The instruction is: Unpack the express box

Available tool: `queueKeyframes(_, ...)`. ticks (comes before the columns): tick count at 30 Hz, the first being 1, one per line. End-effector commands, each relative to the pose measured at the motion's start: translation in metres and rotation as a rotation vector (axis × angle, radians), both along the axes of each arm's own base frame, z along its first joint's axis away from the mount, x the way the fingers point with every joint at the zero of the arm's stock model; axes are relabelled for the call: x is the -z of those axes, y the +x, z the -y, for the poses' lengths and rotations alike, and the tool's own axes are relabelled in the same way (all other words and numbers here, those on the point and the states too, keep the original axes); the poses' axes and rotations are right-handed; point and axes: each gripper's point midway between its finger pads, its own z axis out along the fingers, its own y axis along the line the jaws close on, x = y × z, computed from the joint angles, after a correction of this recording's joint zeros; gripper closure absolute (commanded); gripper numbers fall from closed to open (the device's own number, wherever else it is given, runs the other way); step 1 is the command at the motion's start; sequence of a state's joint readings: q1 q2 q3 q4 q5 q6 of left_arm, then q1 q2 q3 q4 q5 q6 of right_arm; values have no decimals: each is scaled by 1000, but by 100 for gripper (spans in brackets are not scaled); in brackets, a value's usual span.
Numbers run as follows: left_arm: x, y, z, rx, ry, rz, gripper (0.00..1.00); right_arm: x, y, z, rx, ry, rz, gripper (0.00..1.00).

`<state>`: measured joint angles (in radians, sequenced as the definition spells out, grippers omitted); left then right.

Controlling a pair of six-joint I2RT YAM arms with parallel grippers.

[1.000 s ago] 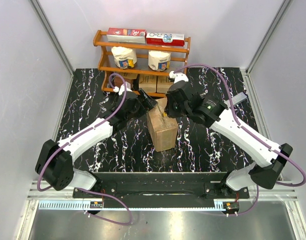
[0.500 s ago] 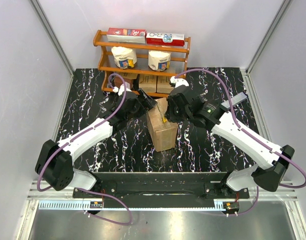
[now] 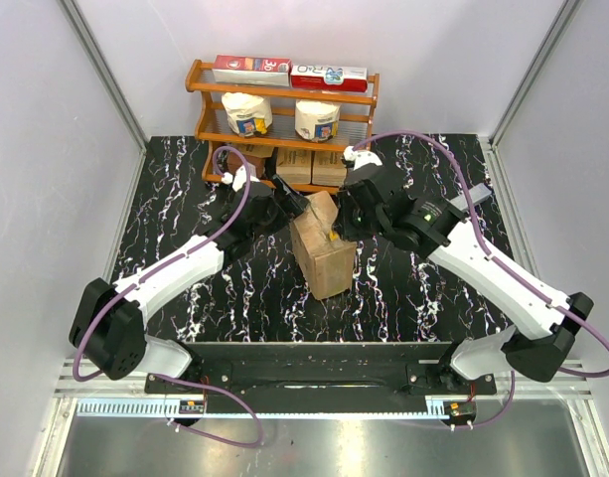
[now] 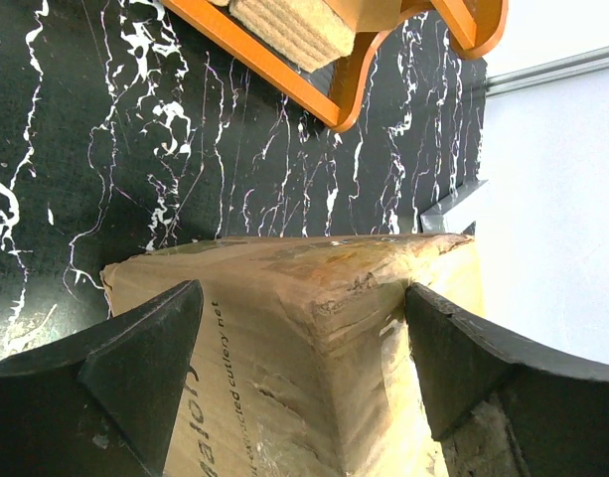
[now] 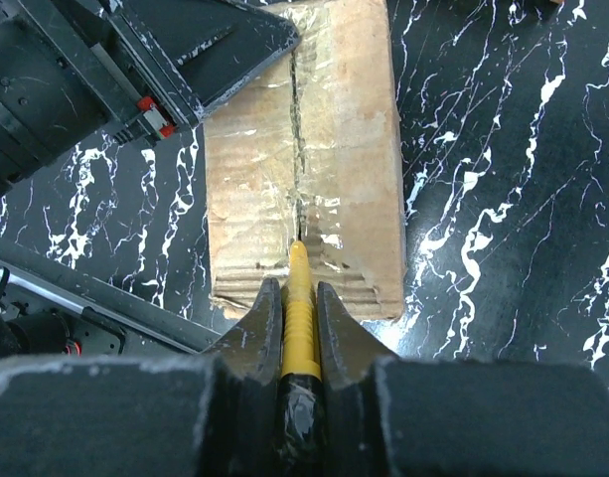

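Top external view first: the express box [image 3: 322,256] sits at the centre of the black marbled table [image 3: 175,199], its long side running roughly from 12 to 6 o'clock, and both arms are on it. The left gripper [image 3: 287,207] comes in from about 10 o'clock and the right gripper [image 3: 342,227] from about 2 o'clock, meeting over the box's far end. Straight up at 12 o'clock stands the wooden rack [image 3: 282,94], just beyond the box and apart from it. Over to the left wrist view, where the black fingers [image 4: 135,373] are spread wide, one on each side of a box corner, and the cardboard fills the whole gap between them, so that hand is clamped across the box. Black lettering shows on the face by the near finger. Now the right wrist view: that hand is closed tight on a slim yellow tool [image 5: 298,268], which sticks out at 12 o'clock from between the fingers. Its tip rests right on the taped centre seam [image 5: 299,149] of the box top, just in from the near edge.
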<state>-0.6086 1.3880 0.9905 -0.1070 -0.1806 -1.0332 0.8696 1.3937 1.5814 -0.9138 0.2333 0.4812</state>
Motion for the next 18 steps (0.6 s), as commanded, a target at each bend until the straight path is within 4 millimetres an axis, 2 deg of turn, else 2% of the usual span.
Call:
queueKeyframes(1,36,0,-39,-114,155,-66,15,-7,-28,11,-61,-10,-56,100)
queueKeyframes(5,35,0,-40,-118,156,-63,15,17,-37,12,-60,-27,-131,100)
queueKeyframes(8,36,0,-41,-120,158,-64,15,26,-42,14,-61,-35,-156,100)
queueKeyframes(14,38,-2,-41,-119,159,-67,15,58,-40,16,-50,-99,-194,100)
queueKeyframes(18,39,-2,-42,-123,162,-68,15,57,-38,16,-46,-102,-182,100)
